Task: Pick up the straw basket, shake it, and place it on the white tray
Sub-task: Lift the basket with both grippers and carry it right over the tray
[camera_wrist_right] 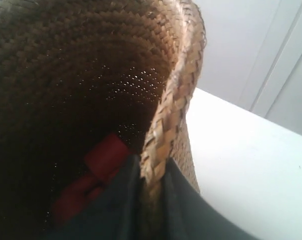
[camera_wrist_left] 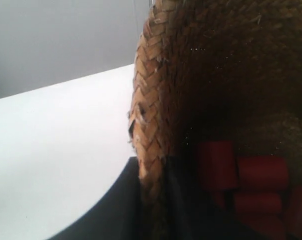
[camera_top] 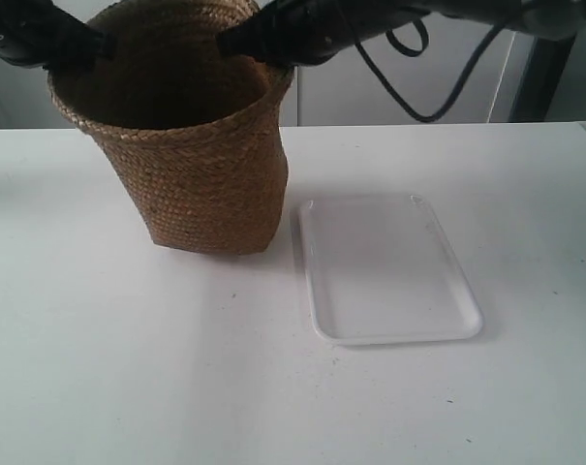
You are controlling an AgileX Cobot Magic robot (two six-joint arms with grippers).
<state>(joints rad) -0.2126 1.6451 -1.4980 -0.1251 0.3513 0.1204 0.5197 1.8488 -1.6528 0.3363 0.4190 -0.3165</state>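
Pinching the rim of the basket, my left pincer has one dark finger inside the weave and one outside, both pressed onto the braid. My right pincer clamps the rim the same way at another spot. Deep inside, several red cylinders lie on the basket's floor. In the exterior view the basket leans, its mouth gripped at opposite sides, and I cannot tell whether its base touches the tabletop or hangs just above it. The tray lies flat on the tabletop just beside the basket, at that view's right, not touching it. Beyond, a black cable loops before a pale wall.
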